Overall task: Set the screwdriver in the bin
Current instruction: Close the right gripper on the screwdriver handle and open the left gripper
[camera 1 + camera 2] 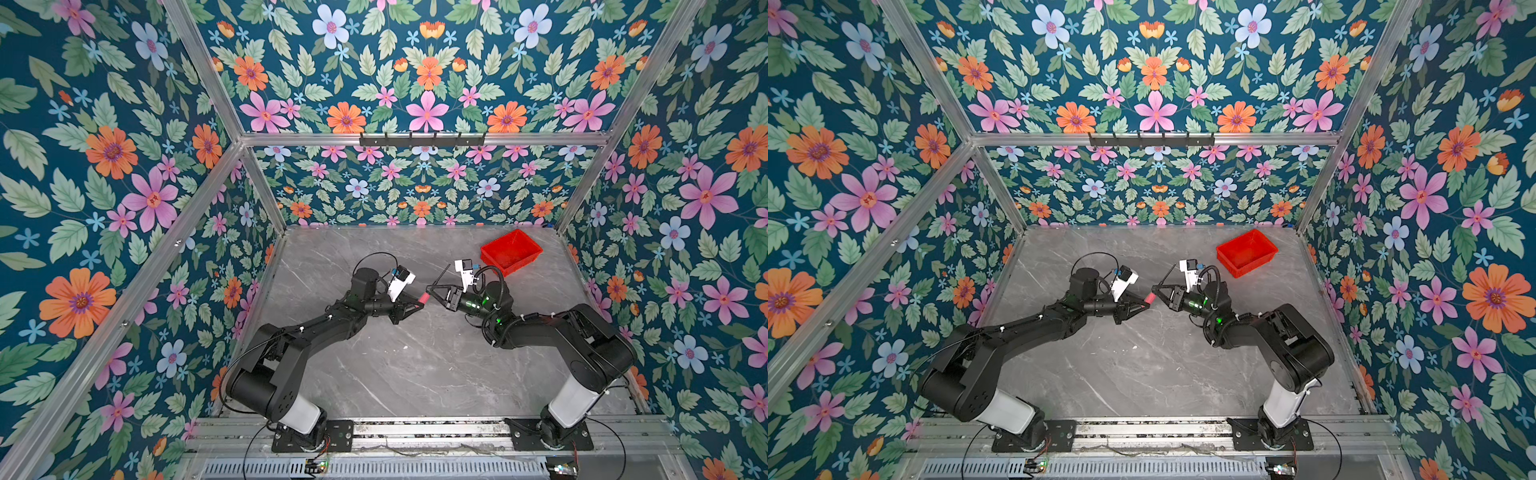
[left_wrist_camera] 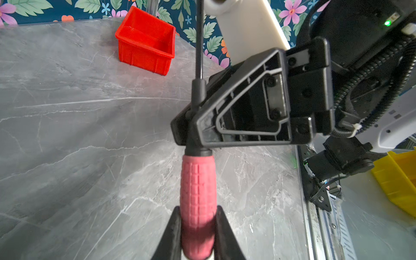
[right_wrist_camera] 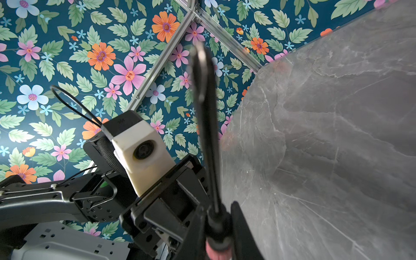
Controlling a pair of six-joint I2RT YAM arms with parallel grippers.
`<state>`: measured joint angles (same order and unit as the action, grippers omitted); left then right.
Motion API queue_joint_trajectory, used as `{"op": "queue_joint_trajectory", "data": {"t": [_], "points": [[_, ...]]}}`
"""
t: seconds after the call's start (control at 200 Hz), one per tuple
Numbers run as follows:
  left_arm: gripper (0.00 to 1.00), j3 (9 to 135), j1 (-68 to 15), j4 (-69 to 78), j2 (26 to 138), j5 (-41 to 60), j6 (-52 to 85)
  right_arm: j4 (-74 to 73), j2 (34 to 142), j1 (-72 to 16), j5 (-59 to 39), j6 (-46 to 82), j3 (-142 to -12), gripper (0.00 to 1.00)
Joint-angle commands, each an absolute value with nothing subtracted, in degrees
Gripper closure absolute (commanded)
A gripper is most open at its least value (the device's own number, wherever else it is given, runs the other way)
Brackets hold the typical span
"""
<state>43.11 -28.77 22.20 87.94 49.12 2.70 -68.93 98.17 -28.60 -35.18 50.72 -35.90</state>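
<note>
Clamping from both ends: the left gripper (image 2: pixel 198 211) squeezes the screwdriver (image 2: pixel 198 180) by its pink handle, while the right gripper (image 3: pixel 217 210) pinches its black collar, mid-air over the table (image 1: pixel 395 353). The danger: if the right arm pulls before the left lets go, the tool could twist free and drop short of the bin (image 2: pixel 144 59), well apart.

The bin (image 1: pixel 511 253) sits on the table (image 1: pixel 415 365), with the back wall just behind it. The screwdriver (image 1: pixel 424 297) is left of the bin and nearer the arm bases, held above the table and well apart from the bin. The left gripper (image 1: pixel 419 304) grips the handle end, on the side away from the bin. The right gripper (image 1: pixel 430 287) grips the collar, on the bin side. The shaft runs up and back, and its tip is the part closest to the bin. Both grippers are left of the bin, tips nearly meeting.
</note>
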Motion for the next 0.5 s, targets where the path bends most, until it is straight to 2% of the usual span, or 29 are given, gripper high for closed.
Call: {"op": "queue_joint_trajectory", "data": {"t": [0.0,0.11,0.17,0.28,0.35,0.37,0.38,0.39,0.495], "points": [[0.88,43.2,-28.83,21.97,88.0,49.06,2.11,-71.53,97.74,-28.65,-34.63,51.46,-35.95,0.92],[0.86,43.12,-29.0,22.06,87.95,48.63,2.11,-71.2,97.4,-28.65,-34.97,51.53,-36.11,0.98],[0.79,42.83,-29.09,22.59,87.78,48.6,2.32,-71.1,97.16,-28.58,-34.94,51.36,-36.04,0.98],[0.45,41.59,-29.76,25.59,86.42,46.36,3.01,-68.3,95.56,-28.44,-33.39,49.73,-35.68,0.98],[0.28,40.12,-30.55,28.97,84.96,43.93,3.49,-64.8,92.7,-28.15,-31.31,47.83,-35.38,0.98],[0.18,39.6,-30.78,30.11,84.47,43.01,3.72,-63.57,92.06,-27.97,-30.63,47.28,-35.27,0.98],[0.08,39.34,-30.9,30.6,84.35,42.57,3.87,-62.78,91.72,-27.85,-30.25,46.98,-35.21,0.98],[0.02,39.15,-30.97,31.31,84.08,42.0,3.98,-62.17,91.4,-27.68,-29.84,46.79,-35.17,0.98],[0.0,36.02,-32.43,38.79,82.39,35.57,5.69,-53.83,87.5,-25.09,-25.15,45.56,-34.81,0.98]]}}
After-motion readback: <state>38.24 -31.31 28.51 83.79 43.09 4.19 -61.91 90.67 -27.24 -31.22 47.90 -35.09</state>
